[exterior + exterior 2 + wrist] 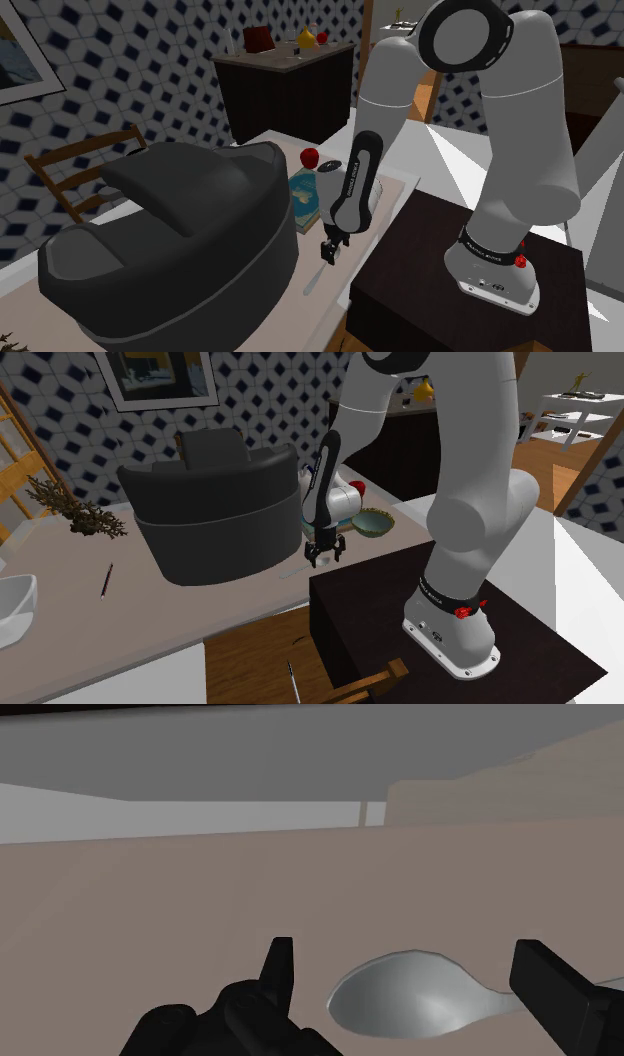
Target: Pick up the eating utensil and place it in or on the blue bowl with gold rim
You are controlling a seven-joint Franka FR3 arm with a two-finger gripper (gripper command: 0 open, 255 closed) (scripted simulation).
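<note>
A shiny grey spoon (405, 996) lies on the beige tabletop (150, 904), its bowl between my two black fingers, which do not touch it. My gripper (412, 972) is open and hangs low over the table, pointing down. In the shoulder view the gripper (330, 250) is just to the right of the big dark seat-shaped object (170, 240). The blue bowl with gold rim (305, 190) sits a little beyond it, partly hidden by the arm. From the second exterior view, the gripper (322, 556) hovers left of the bowl (373, 524).
A red apple (310, 157) lies past the bowl. The dark stand (450, 285) borders the table close to the gripper. Farther off on the table are a thin dark pen (105, 580), dried twigs (80, 517) and a white basin (12, 607). A wooden chair (85, 170) stands behind.
</note>
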